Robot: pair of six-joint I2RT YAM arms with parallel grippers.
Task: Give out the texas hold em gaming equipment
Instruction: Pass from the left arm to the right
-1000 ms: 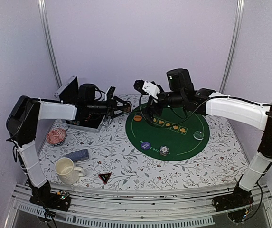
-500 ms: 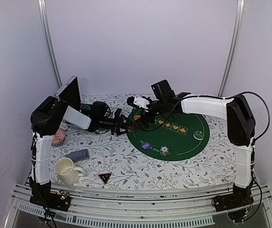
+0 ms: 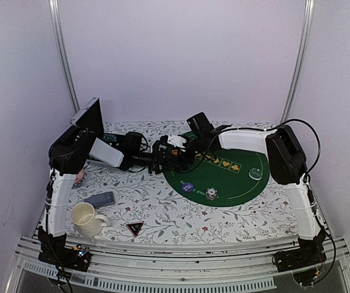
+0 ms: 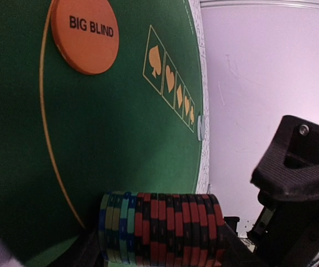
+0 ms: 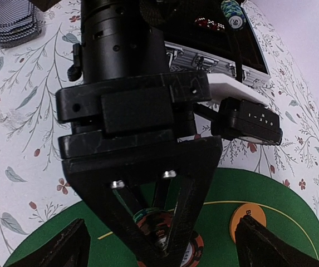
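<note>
My left gripper (image 3: 161,160) is shut on a stack of red, black, blue and green poker chips (image 4: 165,222), held low over the left edge of the green felt mat (image 3: 236,183). The right wrist view shows that stack (image 5: 167,242) between the left fingers. My right gripper (image 3: 178,148) faces it closely. It stands open (image 5: 162,250), with one finger on each side of the left gripper. An orange BIG BLIND button (image 4: 85,34) lies on the mat just beyond. A blue button (image 3: 188,187) and a short stack of chips lie nearer the front. The cards (image 3: 99,199) and black triangular marker (image 3: 134,228) lie front left.
An open chip case (image 3: 92,125) stands at the back left, with more chips inside (image 5: 231,14). A cream mug (image 3: 86,218) stands at the front left, and a pink dish (image 3: 77,177) shows behind the left arm. A pale disc (image 3: 256,173) lies on the mat's right side.
My left gripper has carried the chip stack right and down from the case to the mat's left edge. My right gripper has swung left and lowered to face it, closing very slightly.
</note>
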